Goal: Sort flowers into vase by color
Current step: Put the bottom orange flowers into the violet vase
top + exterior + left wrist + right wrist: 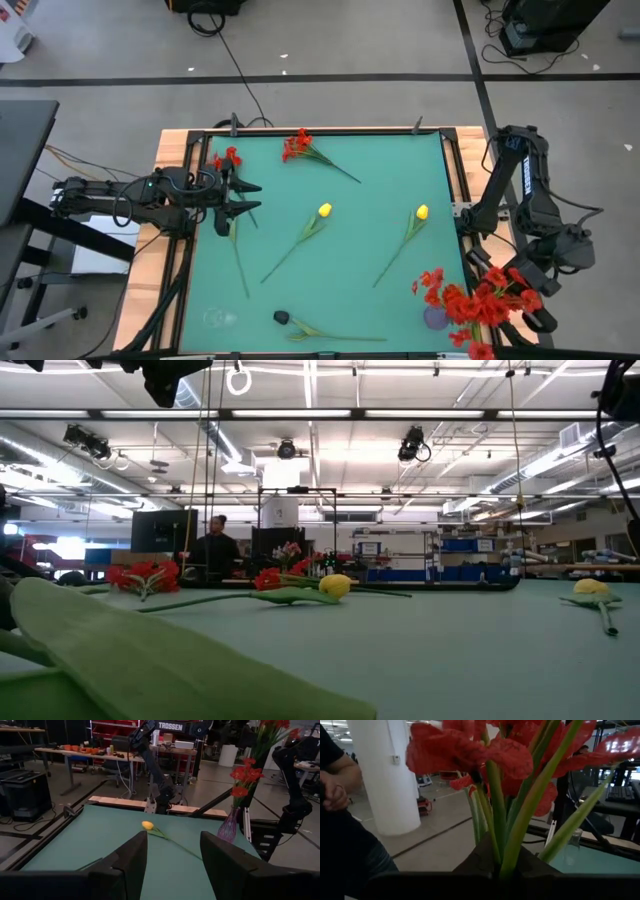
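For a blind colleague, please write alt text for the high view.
Seen from above, a green table holds two yellow flowers, loose red flowers and one dark flower. The right gripper holds a red bunch over a purple vase; the left gripper waits open opposite.

Left pincer (248, 197) hangs half-open at the table's left edge; right pincer (500, 300) is clamped shut at the near-right corner.
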Robot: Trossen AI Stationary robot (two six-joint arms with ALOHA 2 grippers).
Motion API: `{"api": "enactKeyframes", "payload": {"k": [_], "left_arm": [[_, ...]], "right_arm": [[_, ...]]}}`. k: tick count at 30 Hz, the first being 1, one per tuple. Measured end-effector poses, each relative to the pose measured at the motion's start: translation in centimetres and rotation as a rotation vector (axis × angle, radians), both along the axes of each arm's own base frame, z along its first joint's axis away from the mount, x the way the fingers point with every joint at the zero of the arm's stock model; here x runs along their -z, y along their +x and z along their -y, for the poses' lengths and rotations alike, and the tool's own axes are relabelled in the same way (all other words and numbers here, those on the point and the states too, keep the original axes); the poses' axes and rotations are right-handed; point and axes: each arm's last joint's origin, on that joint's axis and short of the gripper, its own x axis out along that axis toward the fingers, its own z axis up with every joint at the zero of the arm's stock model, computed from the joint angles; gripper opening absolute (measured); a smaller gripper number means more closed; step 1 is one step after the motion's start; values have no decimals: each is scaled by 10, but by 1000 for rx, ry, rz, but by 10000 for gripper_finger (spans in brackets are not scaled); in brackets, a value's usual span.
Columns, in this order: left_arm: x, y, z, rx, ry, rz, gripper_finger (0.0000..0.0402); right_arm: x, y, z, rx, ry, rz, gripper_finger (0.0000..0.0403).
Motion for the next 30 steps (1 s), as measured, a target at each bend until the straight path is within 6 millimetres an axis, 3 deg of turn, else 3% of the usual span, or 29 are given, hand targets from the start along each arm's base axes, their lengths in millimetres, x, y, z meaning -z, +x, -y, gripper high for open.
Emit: {"api": "enactKeyframes", "payload": {"k": [9, 21, 30], "left_arm": [[0, 0, 0, 0, 0, 0, 188], [0, 0, 0, 0, 0, 0, 188], [0, 0, 0, 0, 0, 0, 188]], "right_arm": [[15, 3, -12, 3, -96, -45, 40], [29, -4, -12, -8, -94, -187, 155], [26, -24, -1, -92, 74, -364, 219]]}}
